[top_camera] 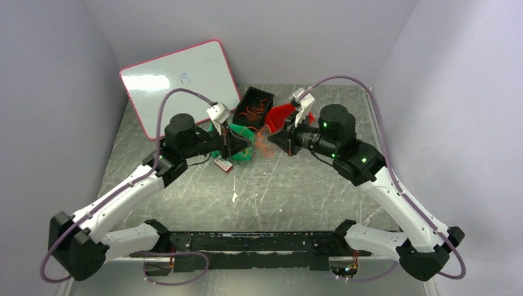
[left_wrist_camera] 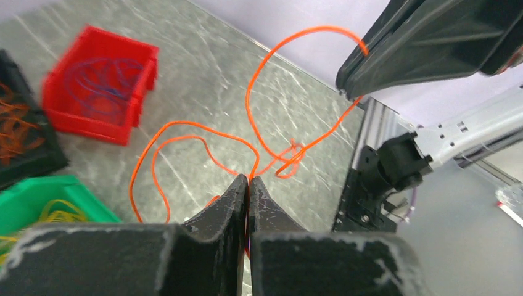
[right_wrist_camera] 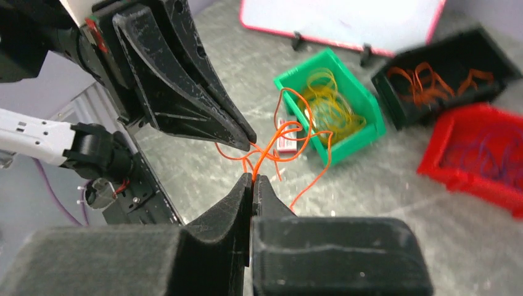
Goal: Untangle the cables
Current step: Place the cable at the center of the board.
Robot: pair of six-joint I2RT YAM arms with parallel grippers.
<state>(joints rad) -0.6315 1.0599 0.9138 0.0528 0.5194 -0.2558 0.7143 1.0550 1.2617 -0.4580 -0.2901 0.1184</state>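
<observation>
A tangle of thin orange cables (top_camera: pixel 265 145) hangs between my two grippers above the middle of the table. My left gripper (left_wrist_camera: pixel 248 179) is shut on one orange strand, and loops and a knot (left_wrist_camera: pixel 290 159) spread out beyond its tips. My right gripper (right_wrist_camera: pixel 253 177) is shut on another strand of the same tangle (right_wrist_camera: pixel 290 132). The left gripper's tips (right_wrist_camera: pixel 248 142) are a few centimetres from the right gripper's tips. Yellow cables (right_wrist_camera: pixel 330 105) lie in a green bin, more orange cables (right_wrist_camera: pixel 432 77) lie in a black bin, and dark loops (right_wrist_camera: pixel 487 154) lie in a red bin.
The green bin (top_camera: pixel 242 157), black bin (top_camera: pixel 266 94) and red bin (top_camera: pixel 285 111) stand close behind the grippers. A whiteboard (top_camera: pixel 179 80) leans at the back left. A small red-and-white object (top_camera: pixel 223 164) lies by the green bin. Walls enclose the table.
</observation>
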